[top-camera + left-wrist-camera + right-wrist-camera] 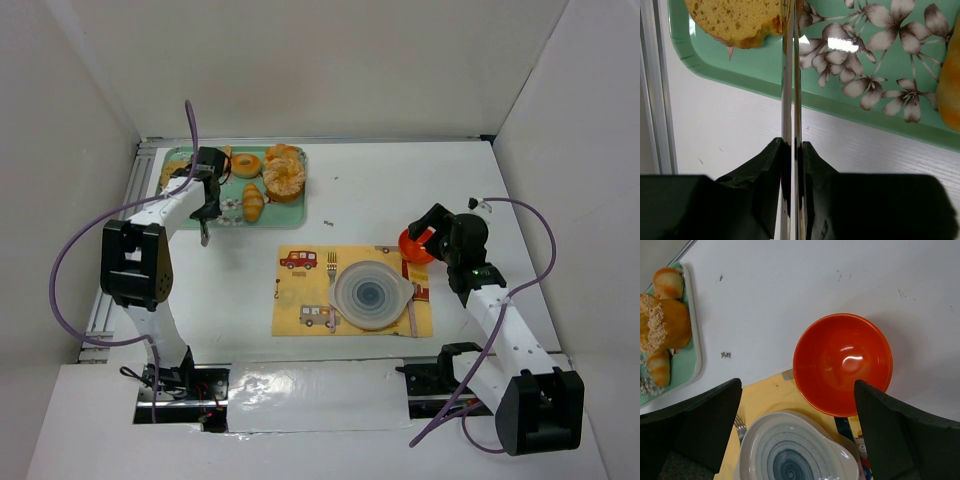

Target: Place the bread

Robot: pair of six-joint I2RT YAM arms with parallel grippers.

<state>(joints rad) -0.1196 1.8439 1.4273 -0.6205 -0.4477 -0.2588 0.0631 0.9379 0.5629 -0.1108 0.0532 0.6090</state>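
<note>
Surroundings: a white table [420,190] is laid with a yellow placemat [300,300] printed with vehicles. A fork [331,266] and a plate [371,296] are set on the placemat, and an orange bowl [842,362] is placed at its far right corner.
In the way: the left claw [791,15] is held over the tray's near rim, and its tongs cross the right end of the bread [735,20].
Left claw: closed on a pair of thin metal tongs.
Right claw [797,385]: spread wide above the bowl, with nothing held.
Materials: the bread has a porous golden crumb and a darker crust. The bowl is glossy and round. The plate is pale and ringed in blue.
Tray [740,75]: mint green, flower-printed, with a raised rim, at the table's far left.
Tray contents: the bread lies flat at the left end. A croissant [253,205], a ring doughnut [246,164] and a crumb-topped doughnut [284,178] are grouped to its right.
</note>
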